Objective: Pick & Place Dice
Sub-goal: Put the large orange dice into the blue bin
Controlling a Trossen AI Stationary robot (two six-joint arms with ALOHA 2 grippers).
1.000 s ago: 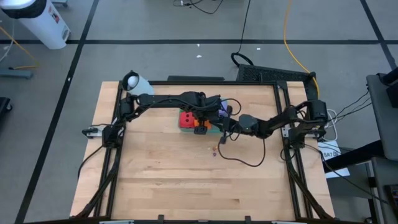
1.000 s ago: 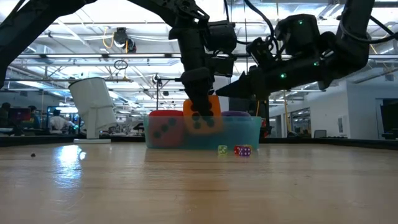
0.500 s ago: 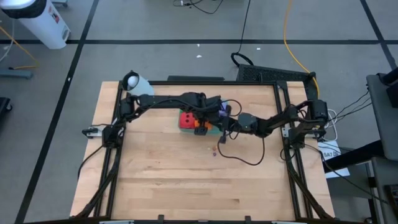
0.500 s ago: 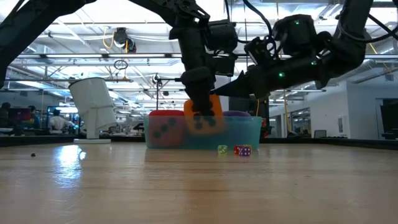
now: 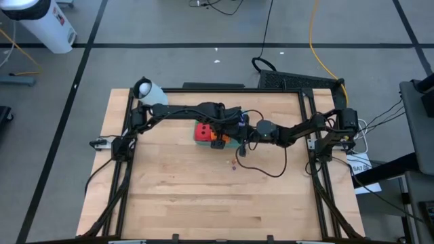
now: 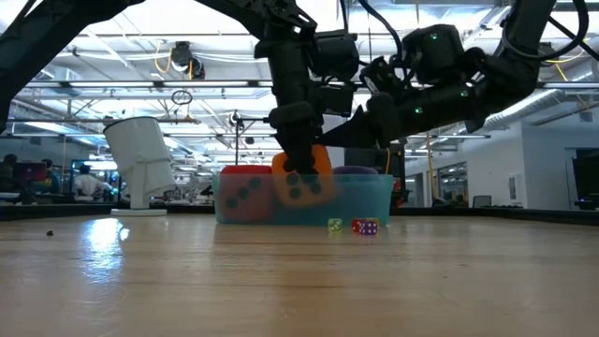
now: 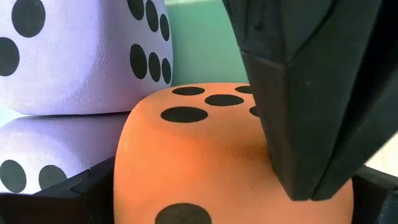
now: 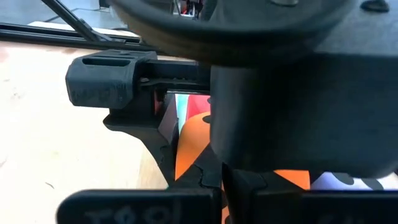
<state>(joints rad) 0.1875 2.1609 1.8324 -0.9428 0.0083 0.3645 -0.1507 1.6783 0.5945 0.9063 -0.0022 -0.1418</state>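
**Orange die between open jaws over the tub**

Here the wooden desk (image 5: 203,196) fills the middle of the high view, framed by dark rails, with a white cylinder (image 5: 150,90) standing at its far left corner. The left arm (image 5: 178,110) reaches across from that corner; the right arm (image 5: 305,129) comes in from the opposite side, and the two meet above the far middle of the desk.

There, a pale blue see-through tub (image 6: 374,201) rests on the wood. In the low view, the left gripper (image 6: 301,171) hangs down into it, its jaws spread wide on either side of the orange die (image 6: 307,187), which sits tilted and raised above the tub's rim. The left wrist view shows one dark finger (image 7: 311,93) pressed against the orange die's side, with a purple die (image 7: 81,56) just behind it and a second purple die (image 7: 37,155) under that one.

The right gripper (image 6: 354,134) presses its tip against the orange die, above the tub's right half, with its jaws together and nothing between them.

The red die (image 6: 245,192) lies inside the tub at its left end, next to the orange one.

On the desk just in front of the tub lie three tiny dice, one yellowish (image 6: 334,226), one reddish and one purple, close together.
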